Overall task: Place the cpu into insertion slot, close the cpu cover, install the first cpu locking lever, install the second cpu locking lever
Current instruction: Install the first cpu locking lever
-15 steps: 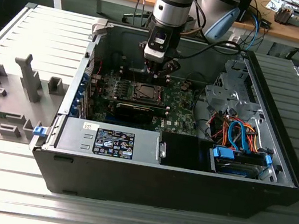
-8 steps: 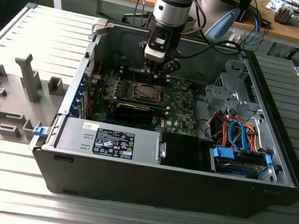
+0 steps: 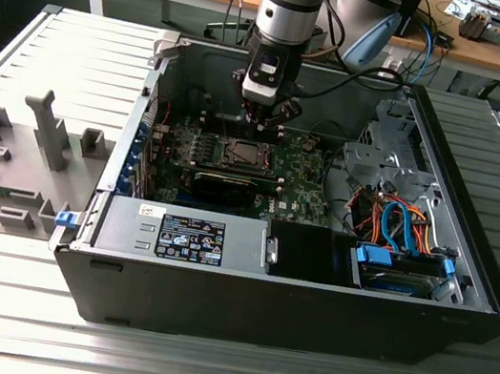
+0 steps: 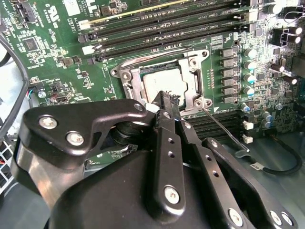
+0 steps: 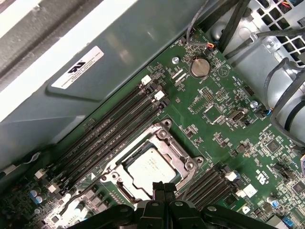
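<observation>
The cpu (image 4: 164, 85) is being seen seated in the slot (image 5: 125, 196), cover (image 4: 197, 87) lying down around it; the pincer (image 4: 167, 102), fingers pressed together and empty, is being held directly above its near edge.

- One cpu (image 5: 151, 168) is seen, seated in one insertion slot (image 5: 121, 190).
- One cpu cover (image 4: 195, 83) is counted.
- One tool (image 5: 163, 187) is seen.
- One coin cell (image 5: 199, 67) is counted.

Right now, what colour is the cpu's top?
Silver-grey, a dull metal finish. The cpu shows best in the first wrist view, seated in the socket under the cover frame.
</observation>
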You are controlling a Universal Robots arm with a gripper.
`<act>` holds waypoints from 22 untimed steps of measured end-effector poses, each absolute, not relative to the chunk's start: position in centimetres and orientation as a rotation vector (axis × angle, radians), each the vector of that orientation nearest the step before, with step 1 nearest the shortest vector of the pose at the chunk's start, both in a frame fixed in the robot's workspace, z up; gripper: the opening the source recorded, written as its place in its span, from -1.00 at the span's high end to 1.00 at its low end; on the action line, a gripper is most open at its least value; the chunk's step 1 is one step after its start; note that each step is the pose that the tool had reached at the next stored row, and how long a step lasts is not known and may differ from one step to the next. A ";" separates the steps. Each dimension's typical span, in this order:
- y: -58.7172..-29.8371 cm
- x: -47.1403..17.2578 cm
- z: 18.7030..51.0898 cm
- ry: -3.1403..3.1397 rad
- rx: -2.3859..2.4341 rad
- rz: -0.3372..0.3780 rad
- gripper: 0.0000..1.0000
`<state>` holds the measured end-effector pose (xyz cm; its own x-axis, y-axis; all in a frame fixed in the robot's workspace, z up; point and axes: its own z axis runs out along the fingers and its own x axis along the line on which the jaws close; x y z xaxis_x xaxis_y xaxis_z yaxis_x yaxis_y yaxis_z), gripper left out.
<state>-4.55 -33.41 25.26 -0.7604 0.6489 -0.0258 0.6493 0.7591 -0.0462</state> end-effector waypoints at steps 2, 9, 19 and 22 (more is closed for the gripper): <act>-33.4 -4.6 25.3 2.942 1.076 -0.082 0.79; -33.4 -4.6 25.3 2.948 1.056 -0.082 0.79; -33.4 -4.6 25.3 2.958 1.028 -0.082 0.79; -33.4 -4.6 25.3 2.960 1.020 -0.082 0.79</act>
<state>-4.55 -33.41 25.25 -0.7881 0.6150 -0.0259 0.6155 0.7868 -0.0462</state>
